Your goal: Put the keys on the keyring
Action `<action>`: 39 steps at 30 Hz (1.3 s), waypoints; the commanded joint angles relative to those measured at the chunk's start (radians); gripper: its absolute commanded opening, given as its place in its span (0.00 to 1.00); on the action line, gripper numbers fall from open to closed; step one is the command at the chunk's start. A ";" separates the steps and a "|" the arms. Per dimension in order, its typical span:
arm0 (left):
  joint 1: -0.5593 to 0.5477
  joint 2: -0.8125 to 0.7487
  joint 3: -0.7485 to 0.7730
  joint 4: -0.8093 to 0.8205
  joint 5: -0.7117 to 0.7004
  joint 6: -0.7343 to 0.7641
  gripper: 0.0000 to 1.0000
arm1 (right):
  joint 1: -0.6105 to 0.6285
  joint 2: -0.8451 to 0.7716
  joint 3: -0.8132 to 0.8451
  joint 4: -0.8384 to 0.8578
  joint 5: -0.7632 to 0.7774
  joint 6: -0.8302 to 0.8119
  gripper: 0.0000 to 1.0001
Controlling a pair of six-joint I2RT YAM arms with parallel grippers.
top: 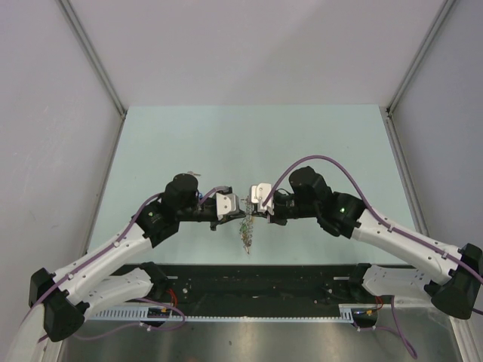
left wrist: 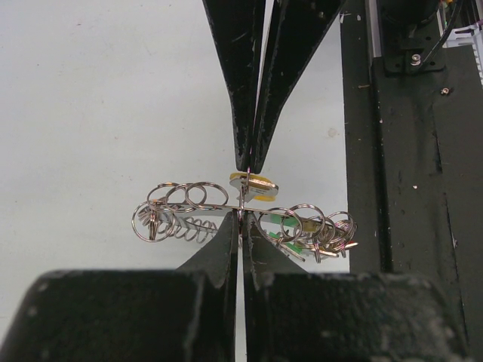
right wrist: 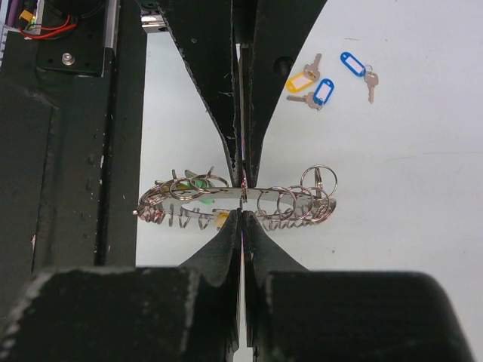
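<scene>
The keyring [top: 246,230], a metal ring thick with small rings, keys and green and yellow tags, hangs above the table between both grippers. My left gripper [top: 241,212] is shut on its band, as the left wrist view shows [left wrist: 241,216], with the keyring [left wrist: 189,207] edge-on. My right gripper [top: 251,210] faces it, shut on a thin metal piece by a yellow-tagged key [left wrist: 253,183] touching the band. In the right wrist view the right gripper [right wrist: 241,214] meets the keyring [right wrist: 294,202]. Three loose keys lie on the table: yellow-tagged [right wrist: 299,80], blue-tagged [right wrist: 323,91] and blue-tagged [right wrist: 352,63].
The black base plate with its rail runs along the near table edge [top: 249,276], close under the keyring; it also shows in the left wrist view [left wrist: 407,188] and the right wrist view [right wrist: 68,151]. Grey walls enclose the pale green table [top: 302,143].
</scene>
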 commanded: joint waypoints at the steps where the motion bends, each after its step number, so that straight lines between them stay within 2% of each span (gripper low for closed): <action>1: 0.004 -0.025 0.003 0.043 0.049 0.031 0.00 | 0.002 -0.033 0.044 -0.011 0.021 0.009 0.00; 39: 0.004 -0.021 0.006 0.033 0.066 0.038 0.01 | 0.008 -0.007 0.042 0.018 -0.012 0.013 0.00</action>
